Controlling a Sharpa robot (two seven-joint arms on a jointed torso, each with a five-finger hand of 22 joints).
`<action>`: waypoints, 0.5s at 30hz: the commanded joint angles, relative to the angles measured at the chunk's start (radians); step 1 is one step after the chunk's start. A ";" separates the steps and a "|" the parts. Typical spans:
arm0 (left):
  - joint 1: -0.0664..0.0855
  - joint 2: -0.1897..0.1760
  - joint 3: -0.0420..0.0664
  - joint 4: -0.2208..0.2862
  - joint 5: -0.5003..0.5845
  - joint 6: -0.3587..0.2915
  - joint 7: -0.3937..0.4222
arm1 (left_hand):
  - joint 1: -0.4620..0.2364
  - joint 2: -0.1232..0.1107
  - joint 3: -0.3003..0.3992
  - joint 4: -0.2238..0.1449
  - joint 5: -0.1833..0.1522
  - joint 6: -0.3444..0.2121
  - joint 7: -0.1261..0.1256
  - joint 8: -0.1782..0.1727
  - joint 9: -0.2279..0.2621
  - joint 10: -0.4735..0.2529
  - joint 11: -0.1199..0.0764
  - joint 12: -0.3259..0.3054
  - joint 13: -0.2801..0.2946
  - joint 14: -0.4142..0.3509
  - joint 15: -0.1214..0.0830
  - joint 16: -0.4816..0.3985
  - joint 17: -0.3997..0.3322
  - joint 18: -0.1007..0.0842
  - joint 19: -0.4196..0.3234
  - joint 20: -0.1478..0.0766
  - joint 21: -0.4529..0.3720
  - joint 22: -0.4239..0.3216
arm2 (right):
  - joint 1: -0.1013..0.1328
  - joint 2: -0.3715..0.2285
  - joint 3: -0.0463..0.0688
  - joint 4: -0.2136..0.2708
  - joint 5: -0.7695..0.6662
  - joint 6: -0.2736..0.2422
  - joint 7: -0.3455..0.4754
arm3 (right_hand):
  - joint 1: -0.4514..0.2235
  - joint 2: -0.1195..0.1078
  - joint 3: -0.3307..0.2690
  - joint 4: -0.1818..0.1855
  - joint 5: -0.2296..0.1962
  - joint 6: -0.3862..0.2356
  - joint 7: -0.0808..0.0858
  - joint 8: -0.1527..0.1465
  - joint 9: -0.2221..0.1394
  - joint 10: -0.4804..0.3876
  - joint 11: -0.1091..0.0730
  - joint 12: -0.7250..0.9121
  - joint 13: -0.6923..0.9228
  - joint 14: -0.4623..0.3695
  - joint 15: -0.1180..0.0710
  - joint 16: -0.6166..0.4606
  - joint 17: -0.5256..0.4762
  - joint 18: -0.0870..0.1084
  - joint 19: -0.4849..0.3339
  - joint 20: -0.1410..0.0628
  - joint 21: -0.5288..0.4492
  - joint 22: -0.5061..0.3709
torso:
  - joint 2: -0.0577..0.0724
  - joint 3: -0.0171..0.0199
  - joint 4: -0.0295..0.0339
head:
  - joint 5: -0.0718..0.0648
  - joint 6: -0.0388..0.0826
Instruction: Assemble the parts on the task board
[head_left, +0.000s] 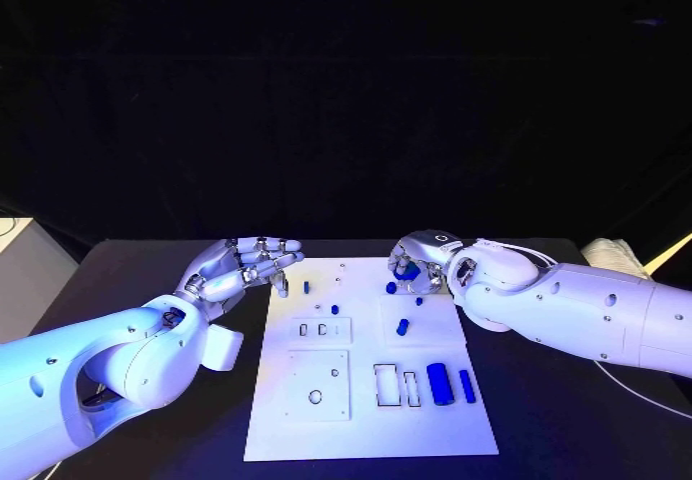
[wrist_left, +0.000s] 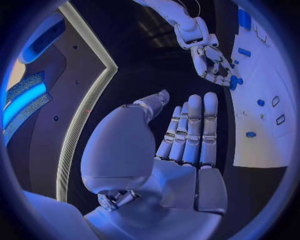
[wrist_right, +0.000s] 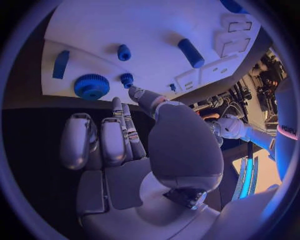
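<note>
Black tabletop (head_left: 144, 265) carries the white task board (head_left: 369, 420) at its middle, with darkness behind. At the board's far left corner the left hand (head_left: 242, 266) hovers tilted downward, fingers close together and holding nothing; its own wrist view shows those fingers (wrist_left: 190, 131) straight and side by side, apart from the board. Small blue parts lie across the board: a peg (head_left: 306, 287) just beside the left hand, a short pin (head_left: 402, 326) near the middle, and two blue cylinders (head_left: 438, 384) lying flat beside the slots near the right edge. At the far right corner the right hand (head_left: 423, 260) bends down over the board; from the head view something blue shows at its fingers, but I cannot tell whether it grips it. The right wrist view adds what the head view hides: a blue toothed gear (wrist_right: 92, 87) lies on the board near the edge, just beyond the fingertips (wrist_right: 135, 93), which reach toward a small blue knob (wrist_right: 127, 79), contact unclear
</note>
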 joint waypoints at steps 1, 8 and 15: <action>0.004 -0.003 0.001 0.004 -0.008 0.020 0.000 | -0.010 0.003 0.005 0.001 -0.004 -0.004 0.003 -0.004 0.000 -0.002 0.004 -0.004 0.000 0.005 0.002 0.006 0.000 0.013 -0.008 0.001 0.006 0.001 | -0.003 0.003 0.000 -0.004 -0.042 0.023 -0.030 | -0.001 -0.011 -0.003 0.002 0.001 -0.006 0.004 -0.005 0.002 -0.010 0.002 -0.004 0.002 0.034 0.009 0.007 0.002 -0.009 0.002 0.001 0.005 0.000 | 0.005 -0.0009 -0.0002 | 0.000 -0.001; 0.007 -0.007 0.001 0.003 -0.005 0.018 0.002 | -0.011 0.003 0.005 0.001 -0.004 -0.007 0.005 -0.006 0.000 -0.004 0.005 -0.005 -0.001 0.004 0.003 0.007 0.000 0.013 -0.010 0.002 0.009 0.003 | -0.009 0.011 -0.001 -0.010 -0.044 0.024 -0.033 | -0.001 -0.009 -0.006 0.005 0.002 -0.005 0.004 -0.005 0.005 -0.017 0.002 -0.003 0.002 0.033 0.010 0.013 0.008 -0.010 0.003 0.002 0.011 0.008 | 0.011 0.0022 -0.0024 | 0.002 -0.001; 0.010 -0.010 0.001 0.000 0.000 0.020 0.006 | -0.011 0.004 0.006 0.001 -0.004 -0.011 0.007 -0.008 -0.001 -0.010 0.008 -0.007 -0.001 0.003 0.005 0.008 -0.002 0.013 -0.014 0.003 0.014 0.007 | -0.011 0.017 -0.001 -0.011 -0.041 0.024 -0.032 | -0.001 -0.003 -0.008 0.009 0.008 -0.004 0.007 -0.005 0.009 -0.015 0.003 0.001 0.005 0.034 0.010 0.022 0.014 -0.013 0.008 0.002 0.025 0.026 | 0.012 0.0011 -0.0015 | 0.000 -0.006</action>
